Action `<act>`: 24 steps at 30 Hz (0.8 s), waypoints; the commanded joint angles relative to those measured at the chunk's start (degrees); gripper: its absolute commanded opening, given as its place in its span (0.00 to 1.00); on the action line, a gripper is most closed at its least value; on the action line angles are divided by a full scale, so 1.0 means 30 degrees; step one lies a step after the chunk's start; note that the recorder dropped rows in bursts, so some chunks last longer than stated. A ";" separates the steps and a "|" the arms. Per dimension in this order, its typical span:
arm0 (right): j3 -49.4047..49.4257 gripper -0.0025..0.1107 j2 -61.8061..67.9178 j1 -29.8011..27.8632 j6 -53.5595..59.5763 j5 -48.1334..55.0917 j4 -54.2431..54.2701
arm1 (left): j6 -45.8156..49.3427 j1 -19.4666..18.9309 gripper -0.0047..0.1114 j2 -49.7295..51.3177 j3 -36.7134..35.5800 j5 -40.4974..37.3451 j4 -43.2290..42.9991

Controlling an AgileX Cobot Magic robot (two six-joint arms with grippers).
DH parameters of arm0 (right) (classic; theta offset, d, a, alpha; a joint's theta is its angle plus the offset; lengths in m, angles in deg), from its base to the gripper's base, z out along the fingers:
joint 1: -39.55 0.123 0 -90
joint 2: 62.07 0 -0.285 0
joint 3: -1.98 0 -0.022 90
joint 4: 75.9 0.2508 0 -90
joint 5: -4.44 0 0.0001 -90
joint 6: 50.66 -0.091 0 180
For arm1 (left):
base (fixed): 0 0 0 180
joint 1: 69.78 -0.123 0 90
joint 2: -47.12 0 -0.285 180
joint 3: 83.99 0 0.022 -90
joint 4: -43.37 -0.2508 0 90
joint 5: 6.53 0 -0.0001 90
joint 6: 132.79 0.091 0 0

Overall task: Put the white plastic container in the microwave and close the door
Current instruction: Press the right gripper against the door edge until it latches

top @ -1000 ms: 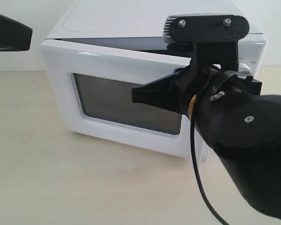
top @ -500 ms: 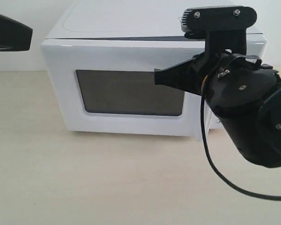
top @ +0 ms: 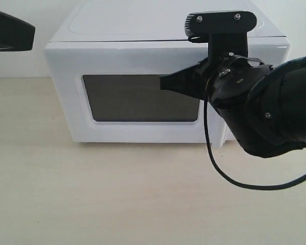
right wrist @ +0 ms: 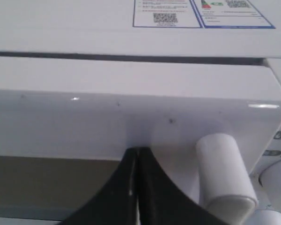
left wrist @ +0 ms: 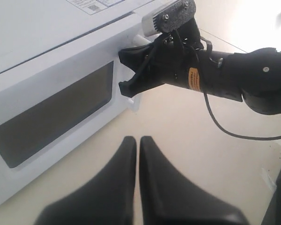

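The white microwave (top: 143,25) stands at the back of the table, and its door (top: 132,61) with the dark window (top: 137,99) lies flush against the front. My right gripper (top: 163,82) is shut, its tips pressed against the door's upper edge (right wrist: 131,126) just beside the white bar handle (right wrist: 222,173). My left gripper (left wrist: 137,139) is shut on nothing and hovers over the bare table in front of the microwave (left wrist: 47,84). Only its dark body (top: 7,30) shows at the exterior view's top left. The white plastic container is out of view.
The beige tabletop (top: 117,194) stretches in front of the microwave. A black cable (top: 229,178) loops down from the right arm (top: 270,112). Stickers (right wrist: 201,11) lie on the microwave's top.
The door swung from partly open to flush with the microwave's front, pushed by my right gripper. The right arm shifted slightly afterward. The left gripper stayed put.
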 commanded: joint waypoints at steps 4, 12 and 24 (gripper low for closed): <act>-0.0849 0.02 0.0081 -0.0984 0.0012 0.0564 -0.0553 | -0.0160 0.0100 0.08 -0.0140 0.0076 0.0099 0.0189; -0.0906 0.02 -0.0307 -0.0160 0.0837 0.0343 -0.0553 | -0.0160 0.0100 0.08 -0.0140 0.0076 0.0099 0.0189; 0.3030 0.02 -0.6859 0.3279 0.4922 0.3112 0.2378 | -0.0160 0.0100 0.08 -0.0140 0.0076 0.0099 0.0189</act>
